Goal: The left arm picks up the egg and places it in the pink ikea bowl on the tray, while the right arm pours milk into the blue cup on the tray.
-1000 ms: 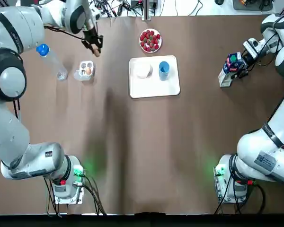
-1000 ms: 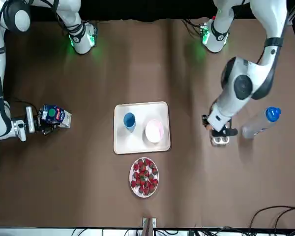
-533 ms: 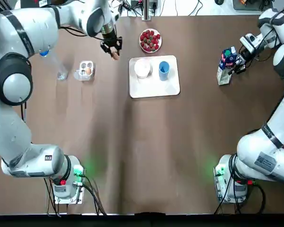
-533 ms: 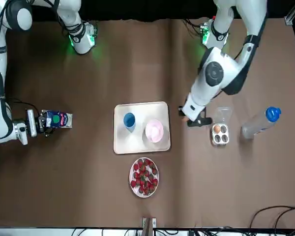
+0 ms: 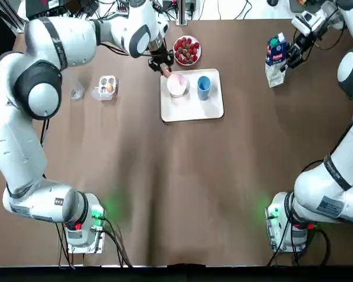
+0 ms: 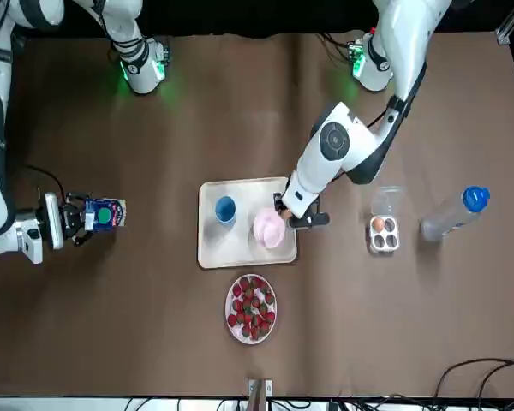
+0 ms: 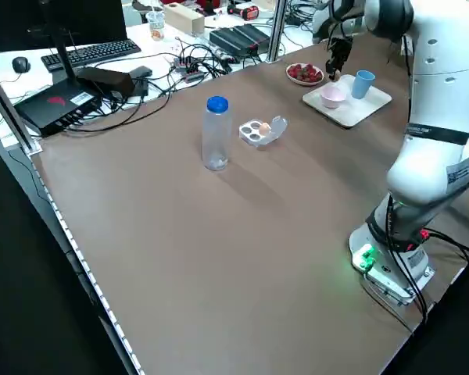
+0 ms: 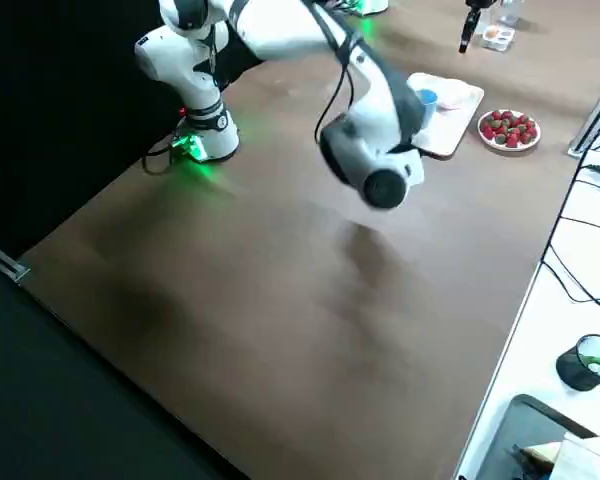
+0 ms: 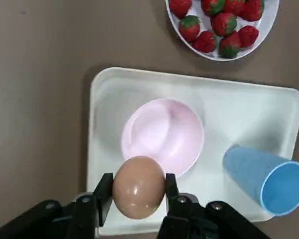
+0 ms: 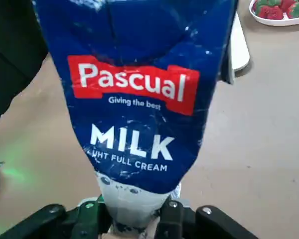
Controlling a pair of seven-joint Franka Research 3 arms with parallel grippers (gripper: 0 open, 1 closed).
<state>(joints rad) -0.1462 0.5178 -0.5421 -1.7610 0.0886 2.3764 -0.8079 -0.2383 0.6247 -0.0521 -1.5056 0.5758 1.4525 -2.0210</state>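
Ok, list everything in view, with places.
Tray: one, white, far centre of table.
Bowl: one, pink, on the tray.
Cup: one, blue, on the tray.
Strawberries: one plate, red, beyond the tray.
Egg box: one, clear, left of the tray.
Spare egg: one, brown, in the egg box.
Bottle: one, clear, left of the egg box.
Egg: one, brown, held at the bowl's rim.
Milk carton: one, blue, held far right.
Left gripper: shut on the egg.
Right gripper: shut on the milk carton.
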